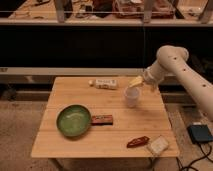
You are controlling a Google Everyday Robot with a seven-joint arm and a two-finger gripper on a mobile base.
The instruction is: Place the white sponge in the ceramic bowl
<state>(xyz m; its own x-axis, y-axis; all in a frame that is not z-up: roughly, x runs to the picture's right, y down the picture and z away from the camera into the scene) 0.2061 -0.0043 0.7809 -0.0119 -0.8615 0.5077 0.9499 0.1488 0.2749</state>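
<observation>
Nearest me, at the front-right corner of the light wooden tabletop [60, 146], lay the small flat off-white sponge [158, 145], roughly rectangular w/ soft edges, resting flat on the wood. Just left of it was a dark red oblong item [137, 142], lying at a slant. It was close beside the sponge, but I couldn't tell if the two touched.

Further in, on the left half, sat the round glossy green ceramic bowl [73, 120] w/ a darker rim, upright. A small reddish-brown rectangular bar [101, 119] lay at the bowl's right rim, touching or v. nearly so. The sponge was well apart from the bowl, off to the front-right.

Right of centre stood a small white cup [132, 96], upright. The gripper [136, 81], w/ yellowish fingers, hovered just above the cup's far rim, fingers apart and clasping nothing. Its white arm [175, 62] reached in from the right.

Near the far edge, left of the gripper, a white tube-like bottle [105, 83] w/ a label lay on its side. On the floor to the right was a dark box [201, 133] w/ a cable. Behind everything ran a long shelf [100, 22] carrying clutter I couldn't make out.
</observation>
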